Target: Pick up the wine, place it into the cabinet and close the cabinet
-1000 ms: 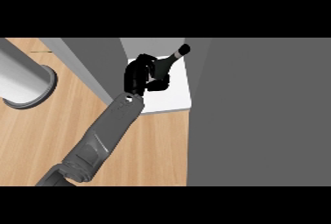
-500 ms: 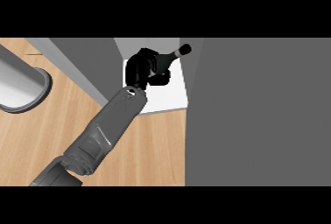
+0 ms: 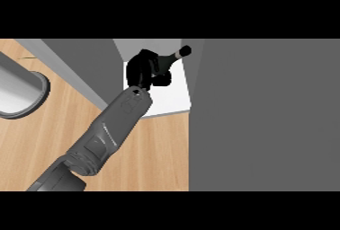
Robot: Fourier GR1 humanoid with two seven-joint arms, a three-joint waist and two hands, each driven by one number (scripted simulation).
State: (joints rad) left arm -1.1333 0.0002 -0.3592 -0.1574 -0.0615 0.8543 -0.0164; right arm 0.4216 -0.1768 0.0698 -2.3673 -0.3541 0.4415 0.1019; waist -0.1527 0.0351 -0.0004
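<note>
**A:** Left hand point(image 3: 141, 67) is curling round the dark wine point(image 3: 184, 50). The neck is poking out far-right, over the white shelf point(image 3: 174, 102) inside the cabinet point(image 3: 133, 45).

**B:** Why gripping?

**A:** Bottle isn't resting yet, I judge. Shelf is carrying nothing else visible. Grey panel point(image 3: 266, 112) at right, likely the door, is standing open.

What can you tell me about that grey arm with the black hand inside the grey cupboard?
It is the robot's left arm: a grey forearm of smooth, hard-looking panels, coming in from the lower left edge and slanting up and right above the light wooden counter. It ends in a black left hand inside the open grey cabinet, over its white floor. The hand is curled round a dark wine bottle, mostly hidden; only its narrow end pokes out to the upper right.
</note>
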